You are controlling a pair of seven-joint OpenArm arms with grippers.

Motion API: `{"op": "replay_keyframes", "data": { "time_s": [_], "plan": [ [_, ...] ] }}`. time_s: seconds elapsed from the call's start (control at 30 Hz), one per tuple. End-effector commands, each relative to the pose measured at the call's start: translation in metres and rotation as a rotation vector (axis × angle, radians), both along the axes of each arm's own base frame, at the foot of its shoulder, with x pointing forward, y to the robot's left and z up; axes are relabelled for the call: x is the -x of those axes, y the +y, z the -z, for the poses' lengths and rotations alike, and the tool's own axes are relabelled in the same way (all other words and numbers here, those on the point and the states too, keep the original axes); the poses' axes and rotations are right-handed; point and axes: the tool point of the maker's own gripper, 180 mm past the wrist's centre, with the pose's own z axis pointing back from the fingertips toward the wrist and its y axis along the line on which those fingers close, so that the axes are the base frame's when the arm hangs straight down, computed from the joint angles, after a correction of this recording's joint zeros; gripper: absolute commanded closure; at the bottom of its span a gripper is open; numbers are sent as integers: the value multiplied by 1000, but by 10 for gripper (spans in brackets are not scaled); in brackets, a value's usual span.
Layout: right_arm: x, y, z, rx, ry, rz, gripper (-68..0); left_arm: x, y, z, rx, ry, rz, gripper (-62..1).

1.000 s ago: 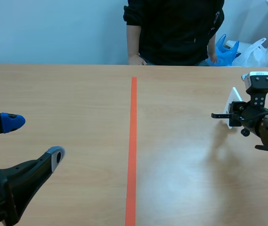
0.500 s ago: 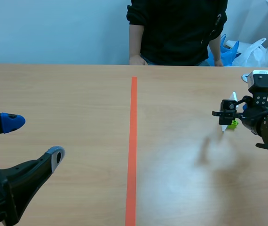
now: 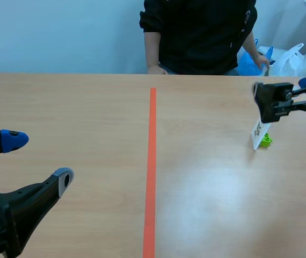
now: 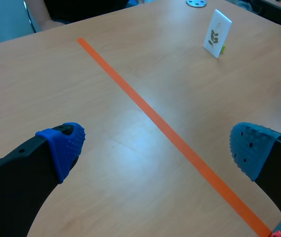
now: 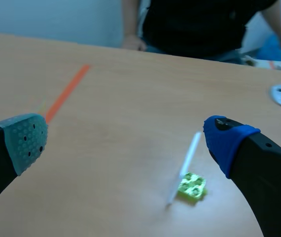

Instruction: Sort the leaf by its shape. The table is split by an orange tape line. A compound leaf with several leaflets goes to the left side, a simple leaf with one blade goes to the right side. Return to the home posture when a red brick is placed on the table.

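Left gripper (image 3: 37, 159) is seen nearest, low over the table (image 3: 88, 107) on the left half, its fingers held wide apart around nothing. The orange tape line (image 3: 151, 161) is laid away down the middle. On the right half, well apart from the line, a white leaf card (image 3: 259, 133) is propped on a green base (image 3: 267, 140); a sprig of several leaflets is printed on it. The right gripper (image 5: 125, 140) is raised just above the card, likewise spread open and empty. Farthest, a person (image 3: 201, 32) is seated.

Frontal scene view, wrist views share card (image 4: 216, 33)
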Motion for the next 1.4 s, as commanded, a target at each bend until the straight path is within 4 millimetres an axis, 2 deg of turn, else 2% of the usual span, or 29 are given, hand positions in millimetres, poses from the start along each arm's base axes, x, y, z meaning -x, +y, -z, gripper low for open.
{"op": "replay_keyframes", "data": {
  "time_s": [0.0, 0.13, 0.27, 0.5, 0.87, 1.37],
  "plan": [
    [12, 4, -1, -5, 3, -25, -679, -1, -2, -8, 24, -22, -6, -623],
    [51, 35, -1, -24, 32, -140, -679, -1, -2, -8, 23, -21, -6, -623],
    [85, 58, -8, -27, 54, -216, -679, -1, -2, -6, 19, -15, -6, -623],
    [118, 71, -27, 11, 62, -257, -679, -1, -2, -7, 19, -16, -6, -623],
    [140, 69, -18, 11, 138, -257, -679, -1, -2, -7, 19, -16, -6, -623],
    [140, 69, -18, 10, 135, -256, -679, -1, -2, -7, 19, -16, -6, -623]
  ]
}}
